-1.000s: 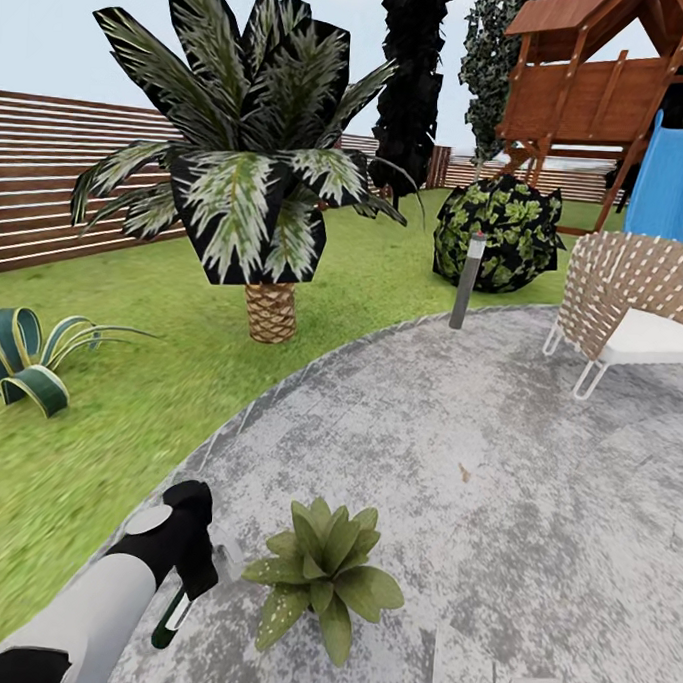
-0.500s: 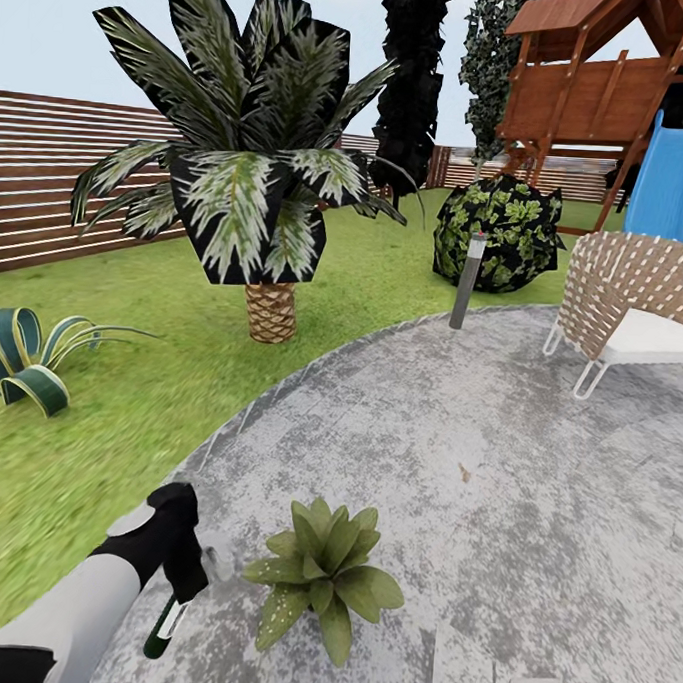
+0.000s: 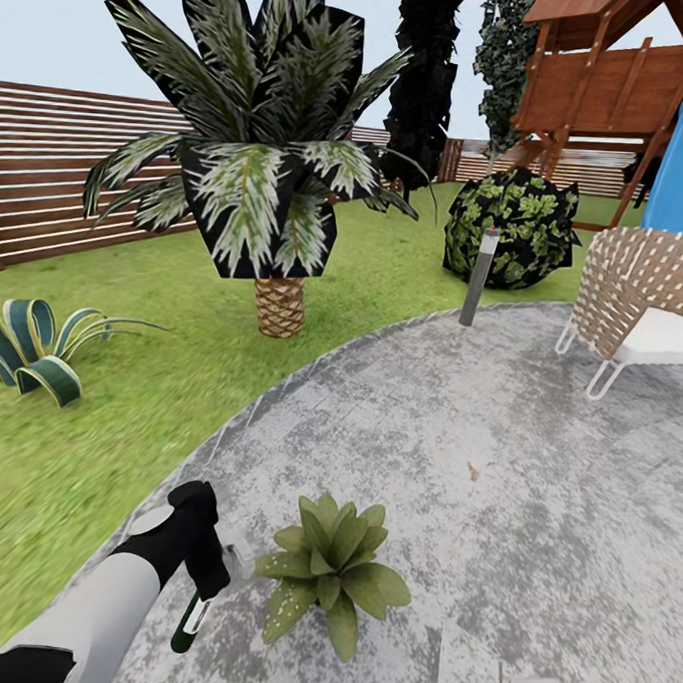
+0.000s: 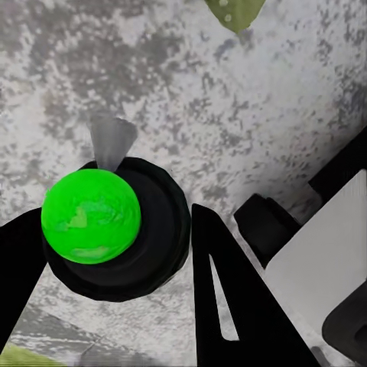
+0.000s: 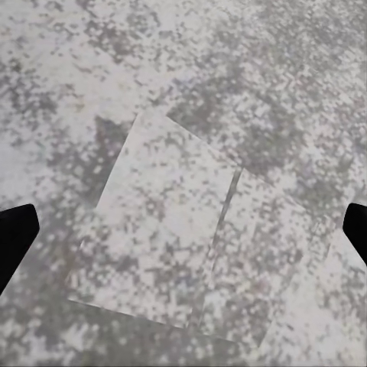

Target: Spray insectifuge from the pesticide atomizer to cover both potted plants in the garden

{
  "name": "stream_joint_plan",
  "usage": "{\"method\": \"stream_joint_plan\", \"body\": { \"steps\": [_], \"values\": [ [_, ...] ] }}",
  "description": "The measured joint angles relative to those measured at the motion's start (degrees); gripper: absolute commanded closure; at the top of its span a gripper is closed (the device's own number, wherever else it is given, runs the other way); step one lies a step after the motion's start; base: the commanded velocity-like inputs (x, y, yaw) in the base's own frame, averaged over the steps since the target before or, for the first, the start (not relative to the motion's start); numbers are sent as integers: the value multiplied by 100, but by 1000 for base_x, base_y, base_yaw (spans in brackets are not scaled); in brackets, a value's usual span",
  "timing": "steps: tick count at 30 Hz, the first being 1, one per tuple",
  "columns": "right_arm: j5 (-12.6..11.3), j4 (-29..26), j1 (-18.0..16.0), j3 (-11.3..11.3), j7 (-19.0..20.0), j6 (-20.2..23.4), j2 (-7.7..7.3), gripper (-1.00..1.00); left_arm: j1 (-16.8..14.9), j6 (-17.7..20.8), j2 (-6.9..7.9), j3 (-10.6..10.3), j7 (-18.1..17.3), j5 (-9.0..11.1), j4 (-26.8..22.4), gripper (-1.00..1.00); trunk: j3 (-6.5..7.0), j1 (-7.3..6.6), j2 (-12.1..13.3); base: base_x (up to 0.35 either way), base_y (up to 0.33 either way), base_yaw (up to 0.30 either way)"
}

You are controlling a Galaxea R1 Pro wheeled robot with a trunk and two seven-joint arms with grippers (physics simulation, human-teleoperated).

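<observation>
Slim dark-green pesticide atomizer, mottled paving

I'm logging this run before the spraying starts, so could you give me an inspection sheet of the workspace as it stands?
Surface: mottled grey paved circle with lawn around it.
Job's things: pesticide atomizer held in the left gripper, hanging bottom-down beside one potted plant.
Clutter: nothing seen.
Grippers: left shut on the atomizer, its round green top between the black fingers; right gripper open over bare paving.
Cables: nothing seen.
Surroundings: palm, striped agave, bollard light, woven chair, wooden playset, slat fence.
</observation>
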Motion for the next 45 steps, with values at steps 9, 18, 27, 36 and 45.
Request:
{"method": "stream_joint_plan", "body": {
  "steps": [9,18,27,36,45],
  "values": [
    [0,0,0,0,0,0,0,-100,20,29,5,19,485,10,77,100,-82,0,0,0,0,0],
    [0,0,0,0,0,0,0,-100,-10,70,49,162,561,-1,-21,100,-150,0,0,0,0,0],
    [0,0,0,0,1,-4,-17,-100,19,59,175,995,1373,269,72,100,-153,0,0,0,0,0],
    [-17,-7,-1,0,8,-10,-9,-100,393,-61,97,1189,2166,712,87,100,-153,2,0,-121,-86,42],
    [-17,-4,0,0,3,-9,-9,-100,405,-87,11,1201,2594,1228,85,100,-156,1,0,-170,-218,136]
  ]
}}
